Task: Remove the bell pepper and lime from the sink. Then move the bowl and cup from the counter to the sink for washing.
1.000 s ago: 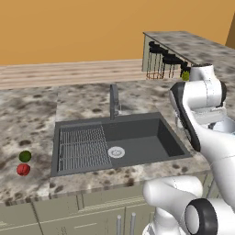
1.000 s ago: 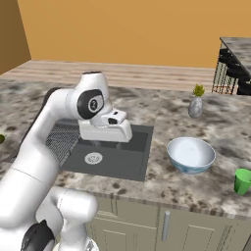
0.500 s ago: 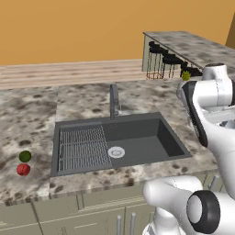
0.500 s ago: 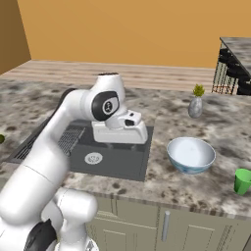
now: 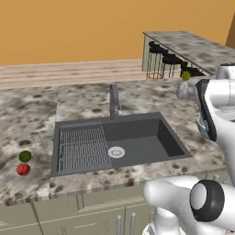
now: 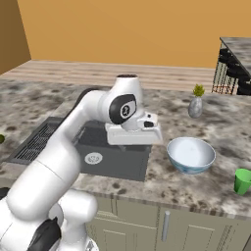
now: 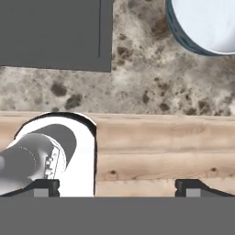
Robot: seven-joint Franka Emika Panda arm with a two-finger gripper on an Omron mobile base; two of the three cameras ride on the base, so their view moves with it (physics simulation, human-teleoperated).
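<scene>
Sink recessed mid-tabletop, faucet at its far rim, rack in left half. Lime and bell pepper sit just beside each other, left of sink.

The dark grey sink, with its ribbed rack, is recessed in the speckled counter, where the red bell pepper and dark green lime lie close together at its left, while the white-inside bowl and green cup stand upright at its right.
</scene>
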